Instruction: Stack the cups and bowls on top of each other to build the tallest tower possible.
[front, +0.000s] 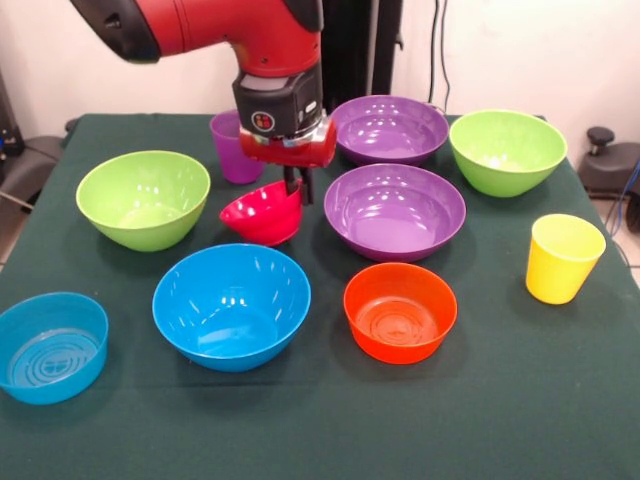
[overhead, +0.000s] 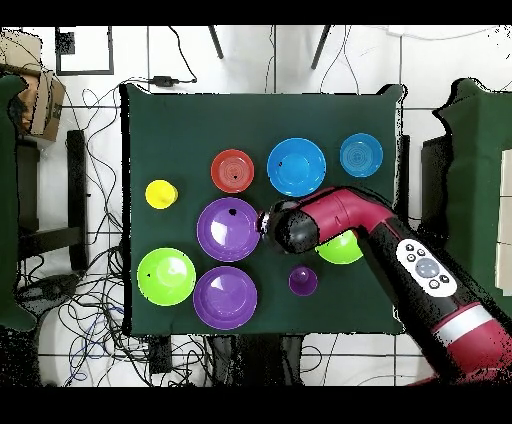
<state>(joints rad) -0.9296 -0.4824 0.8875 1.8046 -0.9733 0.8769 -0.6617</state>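
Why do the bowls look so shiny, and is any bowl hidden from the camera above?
In the front view, white glare streaks sit on the large blue bowl and the nearer purple bowl, reflections of lights overhead, and the shadows on the cloth are soft. In the overhead view the arm covers most of one lime green bowl and the red-pink bowl entirely.

Eight bowls: two lime green (front: 144, 197) (front: 507, 150), two purple (front: 394, 211) (front: 390, 129), two blue (front: 232, 304) (front: 50, 346), one red-pink (front: 262, 213), one orange (front: 400, 311). Two cups: purple (front: 231, 146), yellow (front: 563, 257).
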